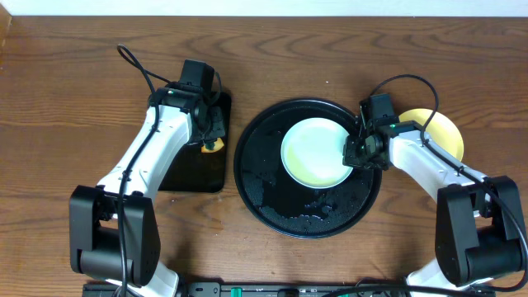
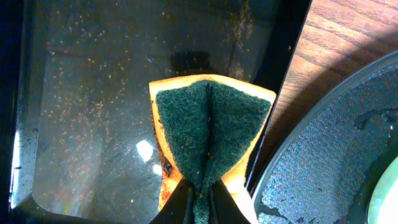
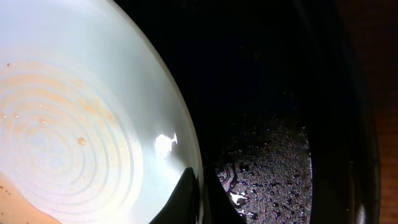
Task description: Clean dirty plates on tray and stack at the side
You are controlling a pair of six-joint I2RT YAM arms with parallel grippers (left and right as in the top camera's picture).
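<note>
folded green-faced sponge [image 2: 208,134] above crumb-speckled rectangular tray [image 2: 93,93]

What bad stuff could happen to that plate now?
The right gripper pinches only the rim of the pale mint round plate; it might slip onto the wet round black tray. It shows brown streaks, so stacking now could dirty the pale yellow plate. The folded yellow-green sponge in the left gripper could spring free.
</note>
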